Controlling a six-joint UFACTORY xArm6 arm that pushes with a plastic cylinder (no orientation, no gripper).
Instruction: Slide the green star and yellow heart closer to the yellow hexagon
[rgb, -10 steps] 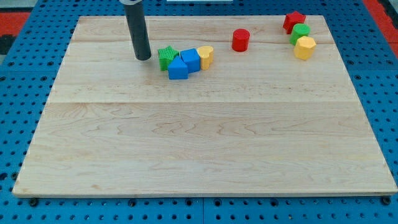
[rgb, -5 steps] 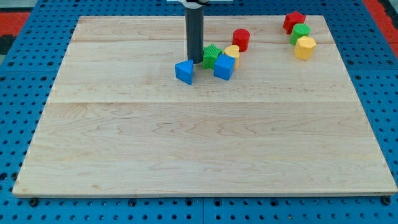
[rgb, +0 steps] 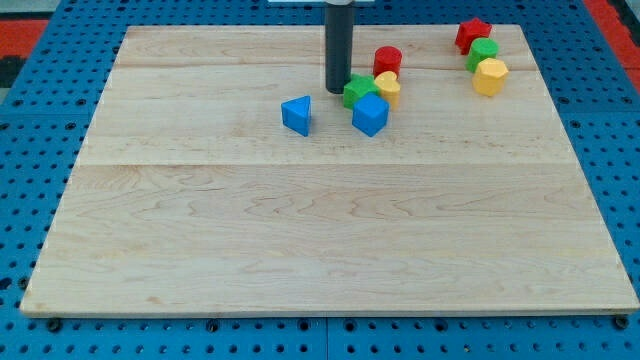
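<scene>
- My tip (rgb: 337, 91) in upper centre, touching left side of green star (rgb: 358, 91); tool = bare rod w/ no jaws.
- Yellow heart (rgb: 388, 88) just right of star, touching; red cylinder (rgb: 387, 60) behind.
- Blue cube (rgb: 369, 115) below them.
- Yellow hexagon (rgb: 490, 76) upper right, well apart.
- Blue triangular block (rgb: 297, 115) alone on desk (rgb: 300, 240).

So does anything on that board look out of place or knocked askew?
Only mildly: the blue triangular block sits alone, apart from the others. The blue cube is turned corner-on beside the green star and yellow heart. My tip rests against the star's left side. Nothing looks damaged.
</scene>
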